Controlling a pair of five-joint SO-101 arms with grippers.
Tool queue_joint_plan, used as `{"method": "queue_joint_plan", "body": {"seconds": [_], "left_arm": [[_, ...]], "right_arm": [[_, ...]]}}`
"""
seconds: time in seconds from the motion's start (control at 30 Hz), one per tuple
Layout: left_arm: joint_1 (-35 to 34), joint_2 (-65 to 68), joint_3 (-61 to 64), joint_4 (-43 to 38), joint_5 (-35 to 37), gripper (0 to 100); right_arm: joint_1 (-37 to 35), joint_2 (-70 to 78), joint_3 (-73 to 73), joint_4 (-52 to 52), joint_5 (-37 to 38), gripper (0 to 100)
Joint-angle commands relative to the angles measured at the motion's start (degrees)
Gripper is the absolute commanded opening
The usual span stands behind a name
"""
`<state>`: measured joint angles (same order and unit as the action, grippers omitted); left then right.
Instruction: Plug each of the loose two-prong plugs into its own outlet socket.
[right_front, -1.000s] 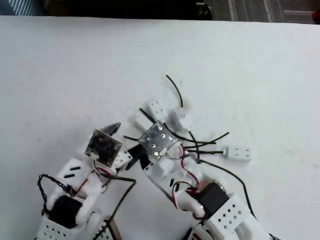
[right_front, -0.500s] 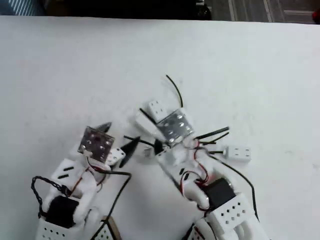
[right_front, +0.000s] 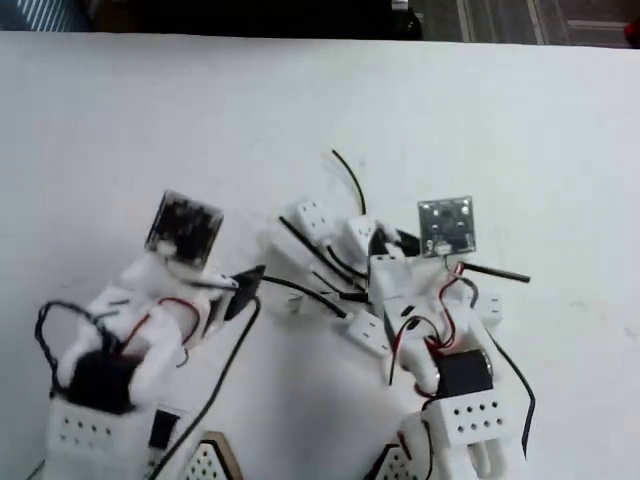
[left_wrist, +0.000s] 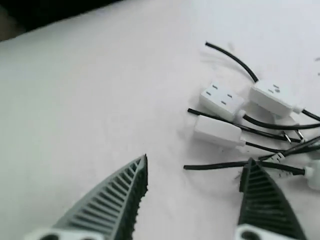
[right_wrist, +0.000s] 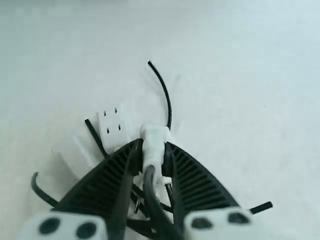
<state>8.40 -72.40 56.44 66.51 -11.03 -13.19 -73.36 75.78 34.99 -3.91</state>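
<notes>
White worktop (right_front: 520, 120) is carrying a cluster of outlet blocks (right_front: 315, 216) and black cords (right_wrist: 167, 97) at the centre of the high view. The right end effector (right_wrist: 153, 148) is clamping a white corded plug (right_wrist: 154, 134) beside that cluster. The left end effector (left_wrist: 192, 182) is hovering with its fingers spread, left of it.

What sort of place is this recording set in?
Probably a lab or workshop bench: a plain white table, a small left arm and right arm, and short cut-off outlet cords.
</notes>
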Motion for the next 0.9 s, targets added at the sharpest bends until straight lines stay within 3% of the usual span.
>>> {"method": "queue_joint_plan", "body": {"seconds": [0.0,0.17,0.43,0.87], "left_arm": [[2.8,18.0,-12.0,3.1,4.2,36],[4.0,32.1,-18.6,3.4,13.2,46],[4.1,51.5,-28.8,2.8,22.8,46],[6.9,78.9,-41.2,0.0,26.4,46]], "right_arm": [[2.9,-0.4,-0.4,-2.5,-1.8,1.7],[3.5,-0.4,-0.4,-2.5,-1.9,1.7],[3.5,-0.4,-0.4,-2.5,-1.9,1.7],[3.3,-0.4,-0.3,-2.5,-1.9,1.7]]}}
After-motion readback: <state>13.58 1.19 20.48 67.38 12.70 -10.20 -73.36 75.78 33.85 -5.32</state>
